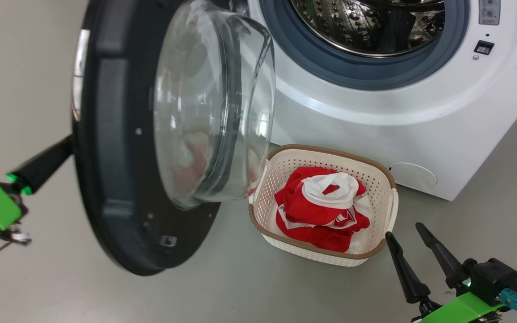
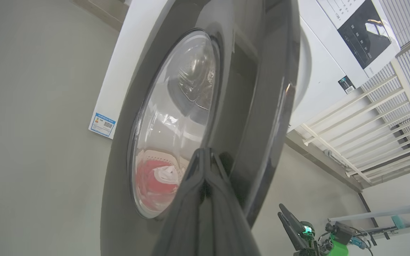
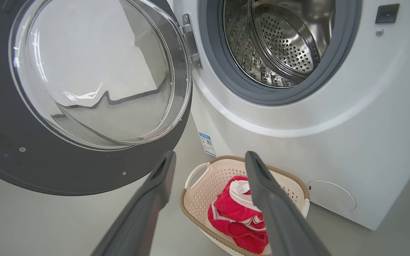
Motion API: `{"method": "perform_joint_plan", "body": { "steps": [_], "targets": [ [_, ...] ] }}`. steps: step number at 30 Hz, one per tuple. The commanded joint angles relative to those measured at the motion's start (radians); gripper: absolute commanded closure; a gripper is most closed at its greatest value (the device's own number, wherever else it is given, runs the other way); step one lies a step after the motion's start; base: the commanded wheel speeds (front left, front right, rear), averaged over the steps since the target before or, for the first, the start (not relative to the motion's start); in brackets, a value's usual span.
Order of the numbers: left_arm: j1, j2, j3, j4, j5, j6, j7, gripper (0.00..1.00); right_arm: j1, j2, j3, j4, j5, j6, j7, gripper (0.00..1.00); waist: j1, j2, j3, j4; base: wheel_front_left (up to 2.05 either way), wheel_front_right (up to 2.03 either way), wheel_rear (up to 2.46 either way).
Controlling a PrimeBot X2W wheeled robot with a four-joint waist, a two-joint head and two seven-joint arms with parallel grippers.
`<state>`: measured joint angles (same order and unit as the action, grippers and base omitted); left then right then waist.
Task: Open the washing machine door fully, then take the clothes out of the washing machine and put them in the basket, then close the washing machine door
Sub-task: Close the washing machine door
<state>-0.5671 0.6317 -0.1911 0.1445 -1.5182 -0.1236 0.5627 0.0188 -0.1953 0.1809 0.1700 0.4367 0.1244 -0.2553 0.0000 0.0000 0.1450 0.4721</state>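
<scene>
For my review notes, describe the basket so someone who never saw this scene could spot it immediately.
Find the big white washing machine with its round door swung open. On the grey floor just in front of it sits the basket. It is a cream perforated tub with a brown rim, holding the red and white clothes.

A: What's carrying the load?
B: Just a plain grey smooth floor (image 1: 285, 291). Two items stand on it.
A: Which?
B: A big white boxy front-loading washing machine (image 1: 375, 134) at the back. A small cream perforated plastic basket with brown woven-look rim (image 1: 312, 253) stands upright, just in front of its lower panel. Can't tell if they touch.
</scene>
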Motion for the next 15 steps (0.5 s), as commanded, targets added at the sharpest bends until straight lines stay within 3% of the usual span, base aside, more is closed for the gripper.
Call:
{"method": "perform_joint_plan", "body": {
  "steps": [1, 15],
  "targets": [
    [-0.020, 0.037, 0.032, -0.044, -0.006, -0.007, 0.003, 1.00, 0.004, -0.008, 0.017, -0.024, 0.000, 0.006, -0.006, 0.00, 0.0000, 0.0000, 0.001, -0.002, 0.00, 0.00, 0.00],
    [-0.071, -0.046, -0.112, -0.220, 0.005, -0.007, -0.030, 1.00, -0.005, -0.006, 0.004, -0.028, -0.003, 0.006, -0.006, 0.00, 0.0000, 0.0000, 0.012, -0.032, 0.00, 0.00, 0.00]
  ]
}}
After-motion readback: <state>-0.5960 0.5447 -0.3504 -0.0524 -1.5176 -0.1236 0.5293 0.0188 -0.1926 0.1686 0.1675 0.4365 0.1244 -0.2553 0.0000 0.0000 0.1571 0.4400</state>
